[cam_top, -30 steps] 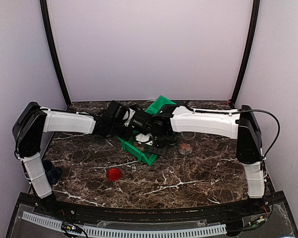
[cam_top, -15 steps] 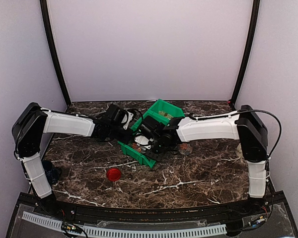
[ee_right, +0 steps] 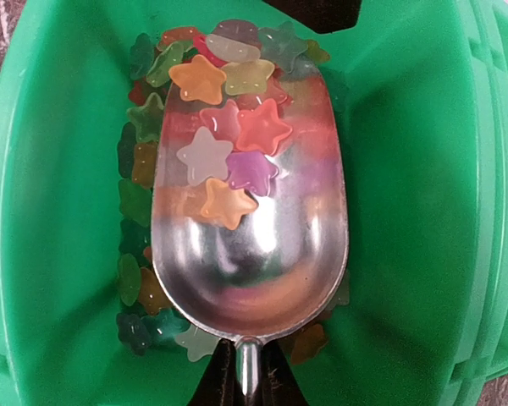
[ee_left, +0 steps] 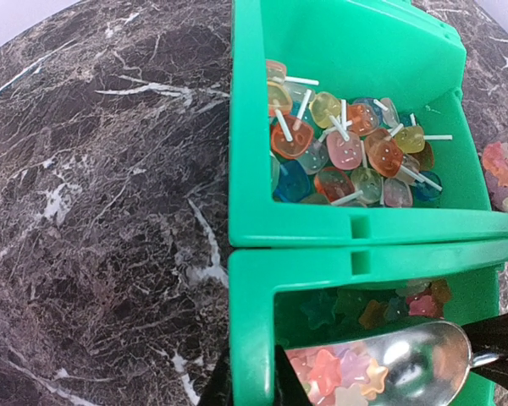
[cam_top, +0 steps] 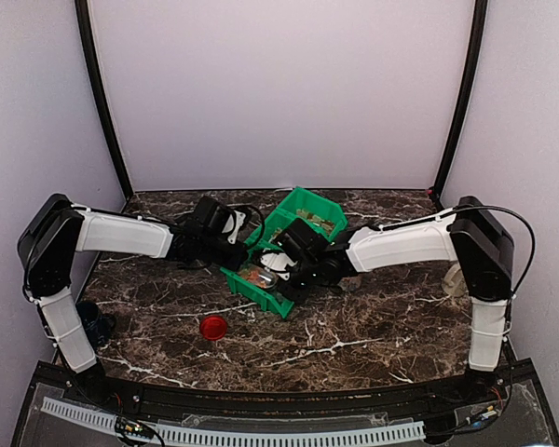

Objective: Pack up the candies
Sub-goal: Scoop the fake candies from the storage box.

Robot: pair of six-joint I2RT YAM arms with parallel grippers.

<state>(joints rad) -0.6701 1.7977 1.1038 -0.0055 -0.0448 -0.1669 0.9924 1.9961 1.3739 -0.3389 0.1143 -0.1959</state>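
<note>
Right wrist view: right gripper (ee_right: pixel 246 377) clamped on the scoop (ee_right: pixel 262 271) handle — candies (ee_right: pixel 229 144) lie in its bowl. The left gripper (ee_left: pixel 251 382) pinches the green bin (ee_left: pixel 254 237) wall.

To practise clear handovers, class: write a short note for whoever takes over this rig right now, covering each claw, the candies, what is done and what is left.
Left claw: shut on the wall of the green bin.
Right claw: shut on the handle of the metal scoop, which lies inside that bin.
Candies: several stars sit in the scoop; more lie loose beneath it.
Done: a scoopful loaded.
Left: lift it out, probably tip it into the pack, then fit the red lid lying on the table.
</note>
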